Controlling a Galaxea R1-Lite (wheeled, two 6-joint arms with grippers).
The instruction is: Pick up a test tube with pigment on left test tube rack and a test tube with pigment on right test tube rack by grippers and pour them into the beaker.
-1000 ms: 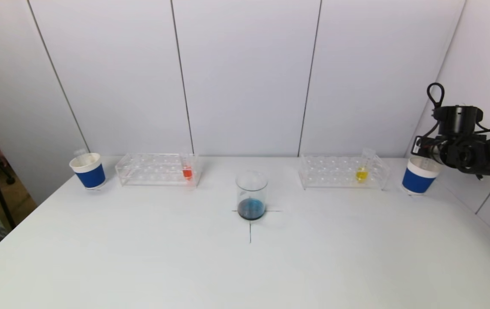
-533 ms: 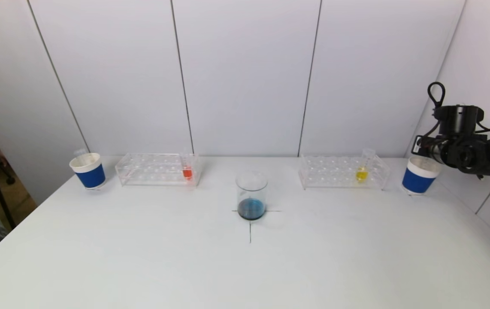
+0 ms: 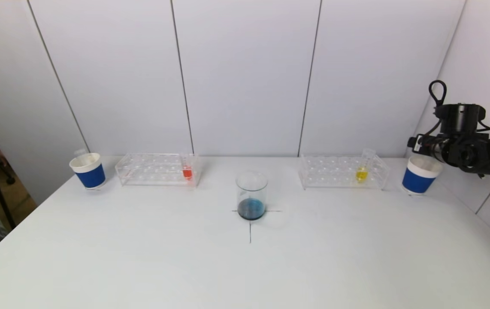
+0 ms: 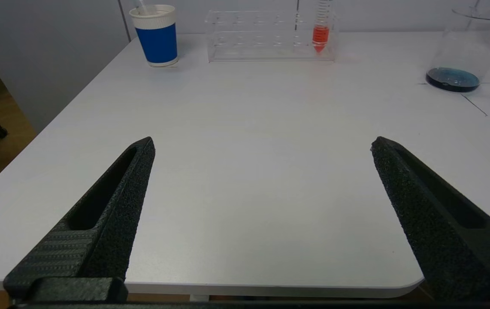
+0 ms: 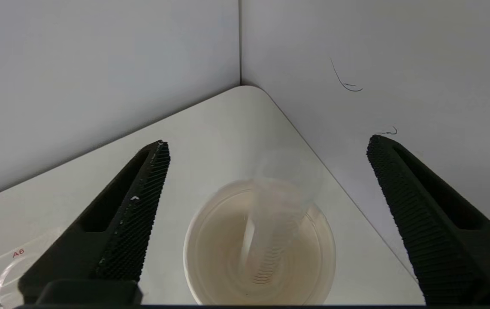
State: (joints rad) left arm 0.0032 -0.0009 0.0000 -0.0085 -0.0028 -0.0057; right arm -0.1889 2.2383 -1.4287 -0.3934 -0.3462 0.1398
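Note:
A test tube with red pigment [image 3: 187, 171] stands in the left clear rack [image 3: 150, 169]. A test tube with yellow pigment [image 3: 361, 174] stands in the right clear rack [image 3: 335, 171]. The glass beaker [image 3: 251, 195] with dark blue liquid sits at the table's centre. My right gripper [image 3: 418, 146] hovers open over the right blue cup [image 3: 418, 178]. In the right wrist view the gripper [image 5: 267, 141] is empty above that cup [image 5: 210, 240], which holds an empty clear tube [image 5: 270, 223]. My left gripper [image 4: 262, 139] is open and empty near the table's front edge, out of the head view.
A second blue cup [image 3: 88, 171] with an empty tube stands left of the left rack. The left wrist view shows this cup [image 4: 155, 38], the red tube [image 4: 320, 36] and the beaker [image 4: 464, 47]. Walls close the back and right. A person sits at the far left.
My right gripper has opened wider over the right blue cup. Nothing else has moved.

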